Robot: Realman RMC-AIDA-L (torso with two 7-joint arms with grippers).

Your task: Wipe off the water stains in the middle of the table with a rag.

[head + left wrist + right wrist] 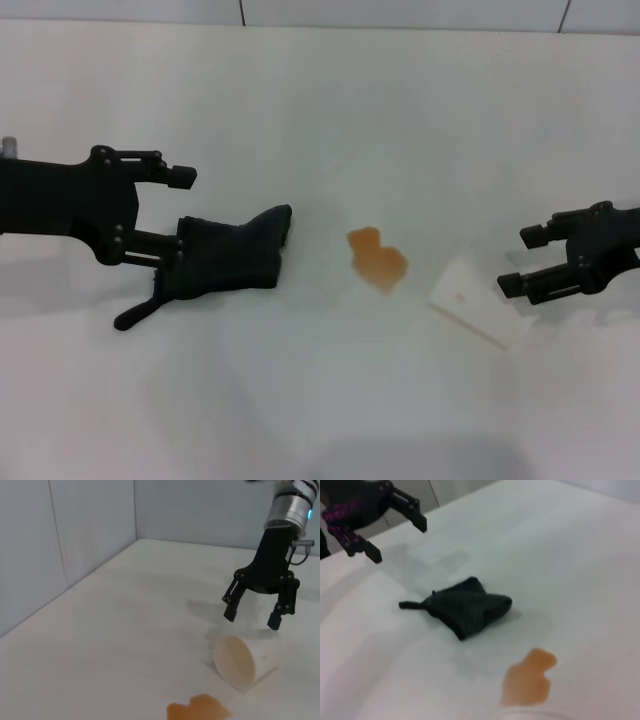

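The dark rag (pixel 232 256) lies crumpled on the white table (pixel 320 100), left of centre. The orange-brown water stain (pixel 377 259) sits in the middle, a short way right of the rag. My left gripper (pixel 176 213) is open at the rag's left end. In the right wrist view the left gripper (pixel 396 539) hangs open above and beside the rag (pixel 462 607), apart from it, with the stain (pixel 527 680) nearer the camera. My right gripper (pixel 518 261) is open and empty at the right. The left wrist view shows the right gripper (pixel 254 616) open and the stain (pixel 197 710).
A white paper cup (pixel 473 300) lies on its side between the stain and my right gripper; in the left wrist view the cup (pixel 235 660) has its mouth toward the camera. Grey wall panels (pixel 60 540) border the table's far edge.
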